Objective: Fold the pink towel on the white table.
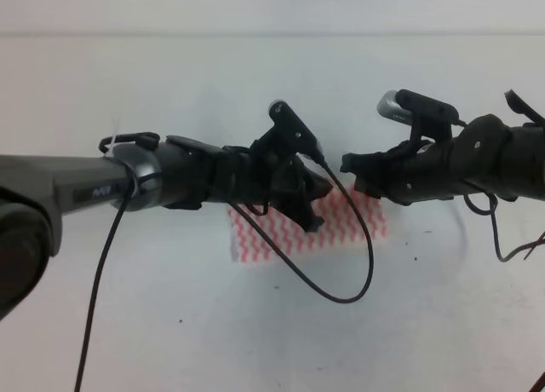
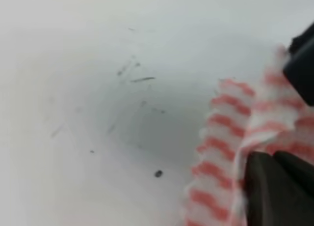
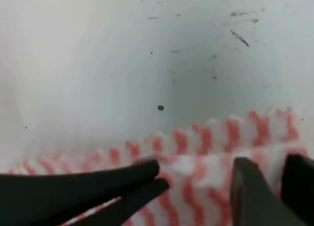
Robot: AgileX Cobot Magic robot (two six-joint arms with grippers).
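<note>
Exterior high view: the pink towel (image 1: 341,226) lies on the white table (image 1: 255,94) at frame centre, slightly below the middle, mostly hidden under both arms. Its long axis runs left-right across the frame, tilted a little so the right end sits higher than the left. Wavy pink-white stripes run across that long axis.

The left gripper (image 1: 317,196) comes in from the left edge and sits over the towel's upper middle. The right gripper (image 1: 351,175) comes in from the right edge, just beside it, over the towel's upper right part. A black cable (image 1: 358,285) loops down from the left arm over the towel and the table below it.

Left wrist view: towel (image 2: 230,152) fills the lower right, its scalloped edge facing the bare table (image 2: 98,88); dark finger (image 2: 274,191) lies on the cloth, a fold of cloth rising between the two dark finger parts. Looks clamped on the towel.

Right wrist view: towel (image 3: 206,152) spans the lower half, scalloped edge up. Fingers (image 3: 98,179) lie on the cloth with a wide gap between left and right pads, cloth showing between them; jaws apart, cloth not pinched.
</note>
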